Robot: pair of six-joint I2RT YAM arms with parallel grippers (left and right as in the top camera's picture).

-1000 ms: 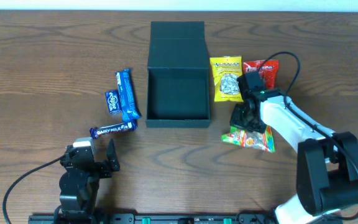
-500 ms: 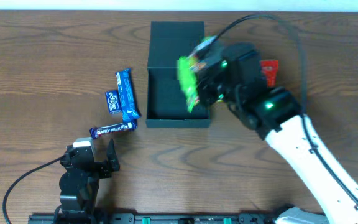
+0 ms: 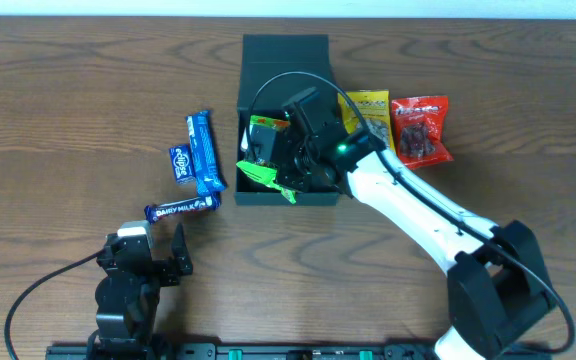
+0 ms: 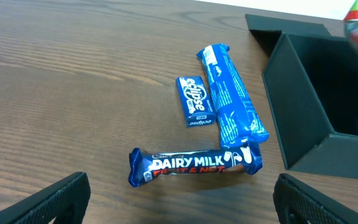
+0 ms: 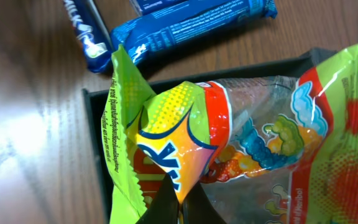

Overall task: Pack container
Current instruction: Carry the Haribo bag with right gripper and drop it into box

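Dark green-black cardboard container [image 3: 308,198] sits mid-table toward the far edge. Its hinged lid [image 3: 286,55] is open and lies flat behind it.

Right gripper [image 3: 290,160] is over the box opening, pincer pressed together on a green gummy-candy packet [image 3: 261,150]. In the wrist view the packet is crumpled where it is pinched. It hangs over the near-left part of the interior, with one green edge jutting across the front wall.

Left gripper [image 4: 179,205] is low near the front table edge, fingers [image 4: 58,199] spread wide, nothing between them.

Left of the box:
- A long blue packet [image 3: 204,152].
- A small Eclipse pack [image 3: 180,163], lying against its left side.
- A Dairy Milk bar [image 3: 181,209], its right end meeting the long packet's near end.

Right of the box:
- A yellow snack packet [image 3: 370,120], just beside the wall and partly under the right arm.
- A red packet [image 3: 421,128], next to the yellow one.

All of this is on a wooden table [image 3: 68,100].
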